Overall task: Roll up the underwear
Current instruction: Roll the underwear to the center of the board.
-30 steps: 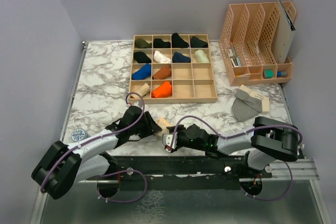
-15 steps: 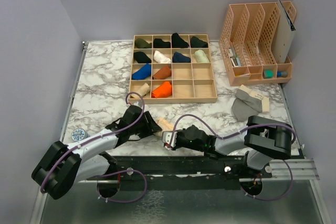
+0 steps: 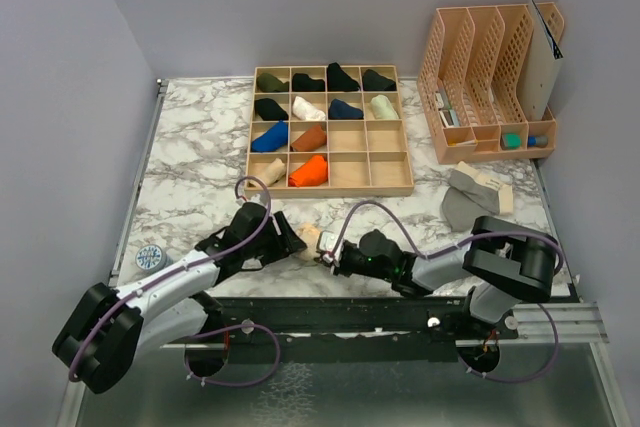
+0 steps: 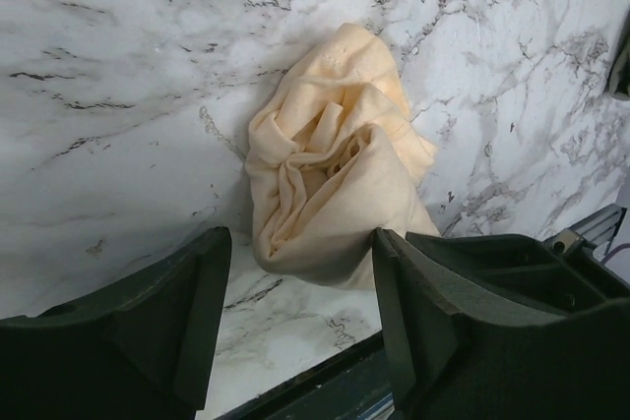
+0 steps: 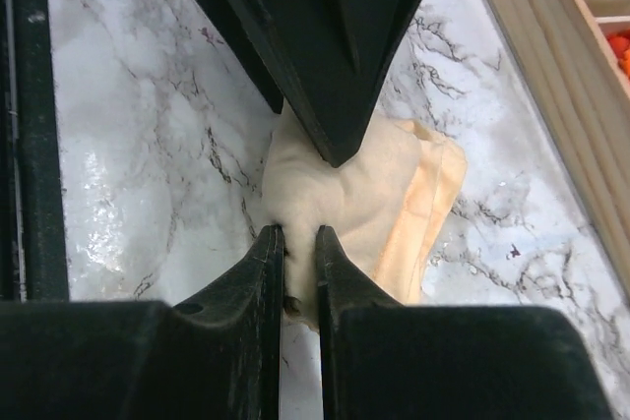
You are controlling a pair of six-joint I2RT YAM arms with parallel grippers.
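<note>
The pale beige cloth underwear (image 3: 312, 238) lay crumpled on the white marble-patterned table (image 3: 190, 177), close to its near edge. It sat between the two grippers and just in front of the wooden compartment tray (image 3: 329, 190). From the left wrist it showed as a loose bundle of soft, deep folds curled in on themselves, narrower at its far end. From the right wrist, a paler heaped part sat beside a flatter, yellower layer.

The left gripper (image 4: 300, 253) stood with its jaws well apart, straddling the bundle's near end. It clamped nothing, though one fingertip rested against the heap.

The right gripper (image 5: 297, 235) had its jaws drawn almost together at the bundle's edge. A thin fold of the cloth seemed to be pinched between them, though the gap was too narrow to be sure.

The grey cloth underwear with a cream band (image 3: 470, 197) lay well apart on the table's right side.
</note>
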